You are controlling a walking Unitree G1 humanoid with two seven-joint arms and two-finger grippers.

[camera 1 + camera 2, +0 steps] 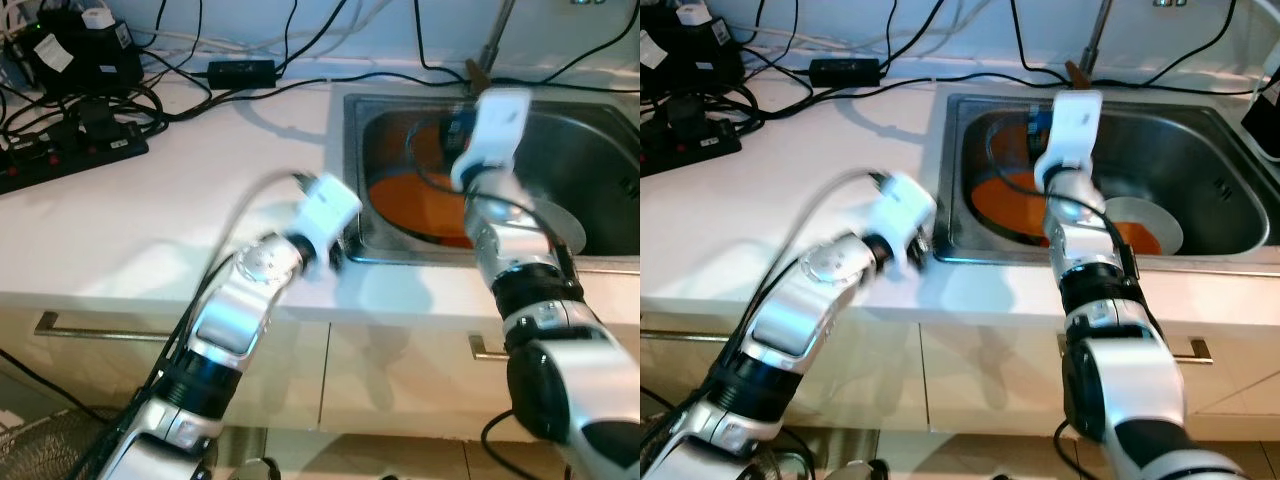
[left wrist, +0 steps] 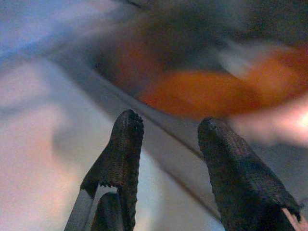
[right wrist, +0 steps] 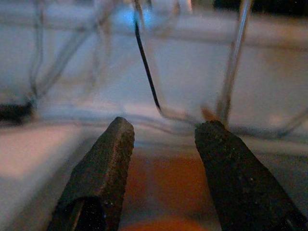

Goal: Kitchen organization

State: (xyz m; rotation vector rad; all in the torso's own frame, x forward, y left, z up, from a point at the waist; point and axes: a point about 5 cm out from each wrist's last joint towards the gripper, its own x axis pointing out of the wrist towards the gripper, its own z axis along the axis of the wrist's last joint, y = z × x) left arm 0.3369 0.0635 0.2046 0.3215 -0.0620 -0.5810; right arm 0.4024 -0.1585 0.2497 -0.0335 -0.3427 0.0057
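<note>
Upper left of frame, I see one black power strip on the white surface. My left hand, parted and empty, sits mid-frame by the sink rim. My right hand, also parted and empty, hangs over one orange dish and one white plate in the basin.

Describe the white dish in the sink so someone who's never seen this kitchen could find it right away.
Start at the steel sink set into the white counter. Inside it lies a large orange tray, and the white dish rests at the tray's right end, just right of the robot's right arm. It is the only pale, round thing in the basin; everything around it is orange or bare steel.
</note>
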